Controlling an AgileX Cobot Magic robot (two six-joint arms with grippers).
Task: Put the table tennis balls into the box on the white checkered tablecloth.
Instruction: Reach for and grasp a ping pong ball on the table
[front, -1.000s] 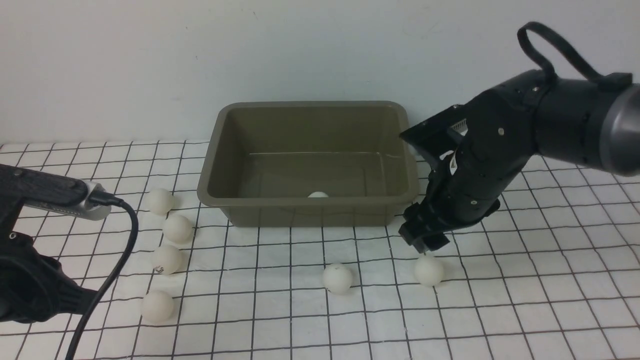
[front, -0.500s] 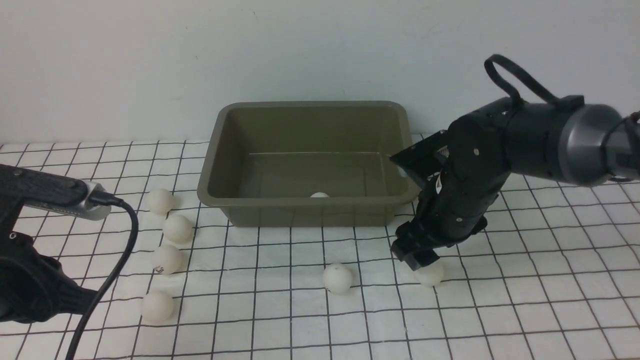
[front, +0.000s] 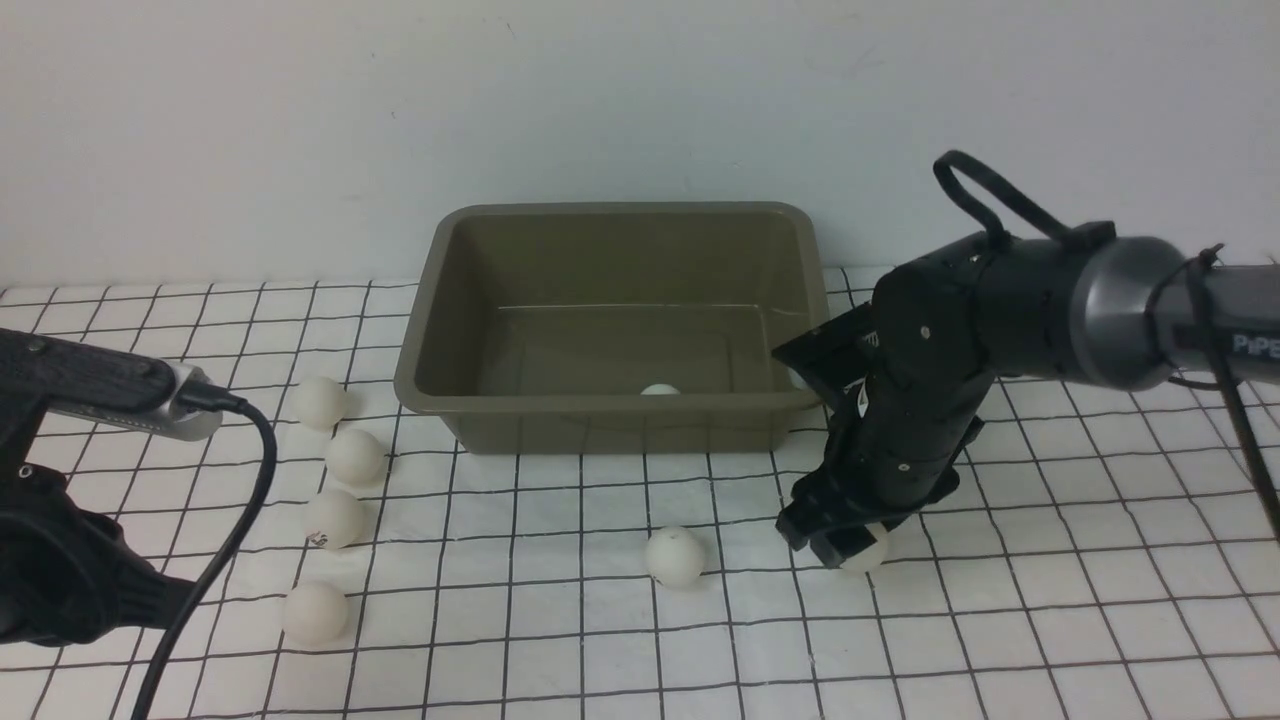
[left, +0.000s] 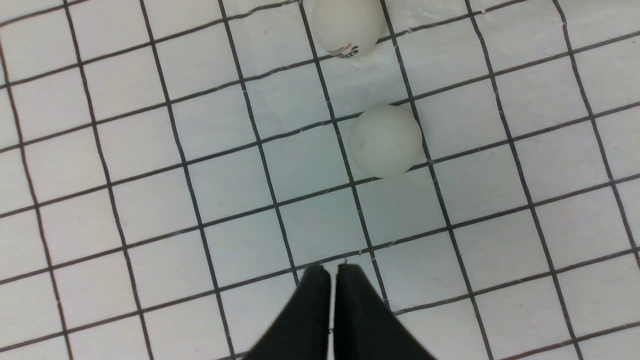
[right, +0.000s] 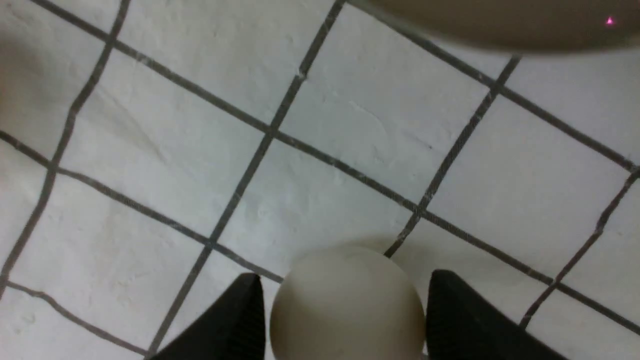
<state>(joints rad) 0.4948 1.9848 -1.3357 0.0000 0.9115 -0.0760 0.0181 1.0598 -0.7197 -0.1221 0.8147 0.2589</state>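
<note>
front view has the olive-brown box (front: 600, 408) standing on the white checkered tablecloth (front: 1050, 580) toward the far edge of the desk, about midway across. one table tennis ball (front: 659, 390) lies inside it against the near wall. four more balls (front: 319, 402) (front: 354, 456) (front: 334, 518) (front: 315, 612) sit in a loose line off the box's left side, running toward the near edge of the desk. a sixth ball (front: 675, 556) lies alone on the cloth in front of the box. the seventh ball (front: 868, 550) rests on the cloth just off the box's near right corner, and the right fingers (front: 825, 530) are down around it. right wrist view shows one finger on each side of that ball, very close to it; whether they press it i cannot tell. left fingers (left: 310, 315) are closed together and empty, above bare cloth near two of the left-hand balls, one with a small printed mark (left: 345, 50).
</note>
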